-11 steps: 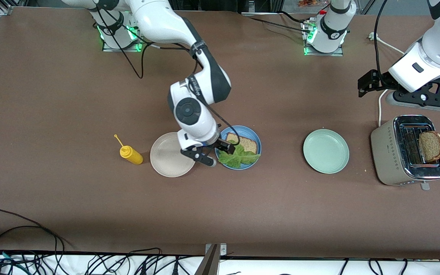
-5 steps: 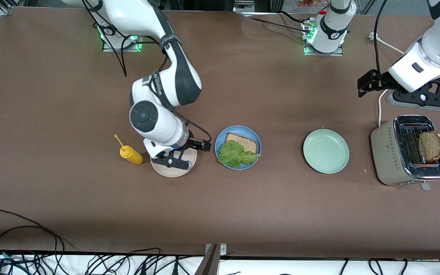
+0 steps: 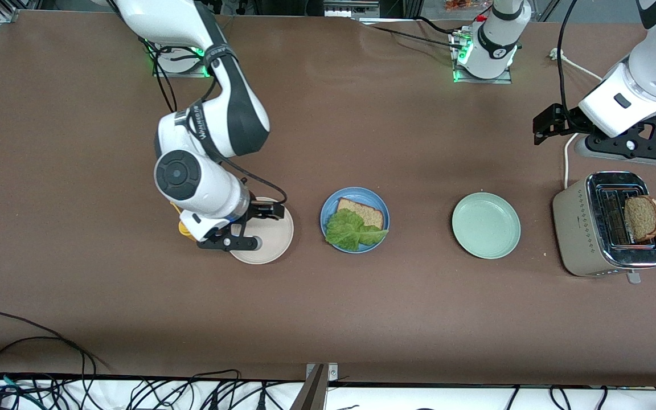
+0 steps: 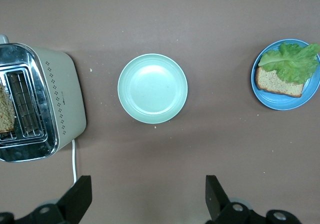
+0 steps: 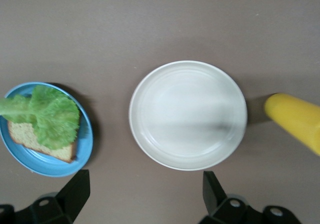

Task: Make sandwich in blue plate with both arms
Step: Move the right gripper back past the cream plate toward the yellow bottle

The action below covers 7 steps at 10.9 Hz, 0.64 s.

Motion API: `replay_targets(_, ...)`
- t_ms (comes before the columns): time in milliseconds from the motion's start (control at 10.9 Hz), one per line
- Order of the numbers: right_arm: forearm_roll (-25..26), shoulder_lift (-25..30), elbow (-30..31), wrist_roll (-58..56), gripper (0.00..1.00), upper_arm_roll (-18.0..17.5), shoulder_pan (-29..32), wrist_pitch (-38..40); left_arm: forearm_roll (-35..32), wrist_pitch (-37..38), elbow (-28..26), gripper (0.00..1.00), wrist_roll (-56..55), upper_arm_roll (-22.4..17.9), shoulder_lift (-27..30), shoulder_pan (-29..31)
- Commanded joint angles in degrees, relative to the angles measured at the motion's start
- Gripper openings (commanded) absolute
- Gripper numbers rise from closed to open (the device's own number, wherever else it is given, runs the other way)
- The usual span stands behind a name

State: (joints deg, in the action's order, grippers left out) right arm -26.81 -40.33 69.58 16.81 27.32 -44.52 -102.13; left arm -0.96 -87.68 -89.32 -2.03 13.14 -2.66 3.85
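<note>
My right gripper (image 3: 240, 232) spread, empty, over beige plate (image 3: 274, 239). Beside it blue plate (image 3: 331, 208): bread (image 3: 369, 213), lettuce (image 3: 351, 230) on top. My left gripper (image 3: 601, 134) spread, waits above toaster (image 3: 581, 228).

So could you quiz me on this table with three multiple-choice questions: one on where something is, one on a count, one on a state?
1. Where is the second bread slice?
A. in the toaster
B. on the pale green plate
C. on the beige plate

2. How many plates are on the table?
A. two
B. three
C. four

3. What tops the bread on the blue plate?
A. nothing
B. another slice
C. a lettuce leaf

Answers: 1 A, it stands in a toaster slot. 2 B, beige, blue and pale green. 3 C, the green leaf partly covers it.
</note>
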Motion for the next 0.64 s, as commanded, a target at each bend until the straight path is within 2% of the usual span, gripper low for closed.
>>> replay_targets(0, 7.9, 6.3, 4.9, -7.0, 1.0, -10.9, 9.1, 0.6, 1.1, 0.9, 0.7, 1.0, -0.3, 0.0, 0.3, 0.0)
replay_targets(368, 14.8, 9.4, 7.6, -16.7, 1.0, -21.3, 19.7, 0.4, 1.1, 0.9, 0.8, 1.0, -0.4, 0.0, 0.3, 0.0)
replay_targets(551, 15.9, 11.1, 9.7, -21.6, 1.0, -23.5, 22.6, 0.4, 1.1, 0.9, 0.7, 1.0, -0.3, 0.0, 0.3, 0.0)
